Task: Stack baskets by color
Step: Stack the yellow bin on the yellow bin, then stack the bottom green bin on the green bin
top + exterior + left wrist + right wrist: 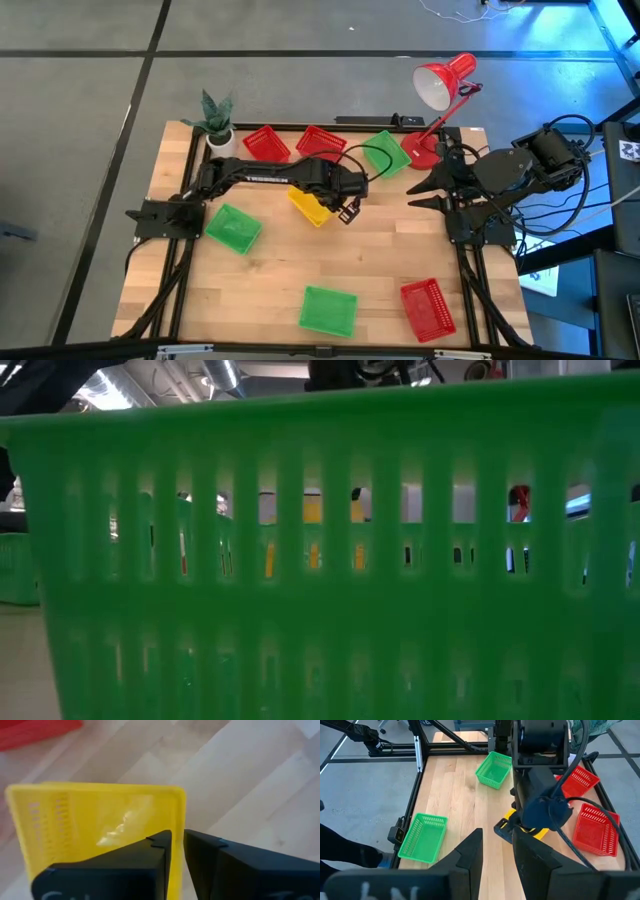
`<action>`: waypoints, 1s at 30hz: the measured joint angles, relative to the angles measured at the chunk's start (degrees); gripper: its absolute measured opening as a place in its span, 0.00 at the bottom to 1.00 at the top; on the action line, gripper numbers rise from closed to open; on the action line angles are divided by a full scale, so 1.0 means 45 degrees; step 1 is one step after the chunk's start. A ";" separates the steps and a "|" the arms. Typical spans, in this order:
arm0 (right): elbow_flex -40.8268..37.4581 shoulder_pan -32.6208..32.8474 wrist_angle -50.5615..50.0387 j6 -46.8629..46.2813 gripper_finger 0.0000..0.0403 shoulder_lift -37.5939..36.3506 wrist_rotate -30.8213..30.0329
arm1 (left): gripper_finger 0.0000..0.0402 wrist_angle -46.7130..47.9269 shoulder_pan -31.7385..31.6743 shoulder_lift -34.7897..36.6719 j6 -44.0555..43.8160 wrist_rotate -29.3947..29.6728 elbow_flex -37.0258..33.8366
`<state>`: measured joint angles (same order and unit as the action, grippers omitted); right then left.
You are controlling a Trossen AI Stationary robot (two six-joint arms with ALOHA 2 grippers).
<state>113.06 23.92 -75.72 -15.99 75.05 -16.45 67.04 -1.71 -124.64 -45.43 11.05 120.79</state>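
A yellow basket is above the table's middle, just beside the left arm's wrist. My left gripper points steeply down at its right end, its fingers a little apart, astride the basket's end wall. Two red baskets and a green basket sit along the far edge. Another green basket lies at the left, a third near the front edge, and a red basket at the front right. My right gripper hangs open above the table's right edge, holding nothing. My left gripper reaches down to the yellow basket from above, one finger inside its end wall and one outside. A narrow gap shows between the fingers; I cannot tell whether either still touches the wall. The basket's bottom is off the table.
A red desk lamp and a small potted plant stand at the far edge. Bare wood lies between the yellow basket and the front baskets. In the low view the near green basket blocks nearly everything.
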 joint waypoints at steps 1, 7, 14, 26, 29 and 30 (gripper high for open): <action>0.0000 0.0000 0.0000 0.0005 0.26 0.0000 0.0000 | 0.11 -0.0077 -0.0001 -0.0019 -0.0003 -0.0050 0.0007; 0.0000 -0.0003 0.0000 0.0000 0.26 0.0001 0.0000 | 0.12 -0.0095 -0.0069 -0.0201 0.0594 -0.0385 0.0003; 0.0000 0.0000 -0.0178 -0.0049 0.26 0.0005 0.0007 | 0.11 0.0209 -0.0014 0.0648 0.1844 -0.0293 0.0002; -0.0005 -0.0003 -0.1477 -0.0880 0.26 0.0098 0.1493 | 0.11 0.1207 0.1635 0.3850 0.3558 0.0096 0.0029; -0.0010 0.0180 -0.1466 -0.0617 0.24 0.0417 0.2098 | 0.11 0.1390 0.2343 0.4432 0.3645 0.0096 0.0005; -0.0014 0.0262 -0.1506 -0.0403 0.24 0.0567 0.2106 | 0.11 0.1333 0.2584 0.4602 0.3730 0.0096 0.0024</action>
<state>112.99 25.10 -82.50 -17.80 77.60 -6.97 73.04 9.92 -103.93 -28.65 11.49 120.90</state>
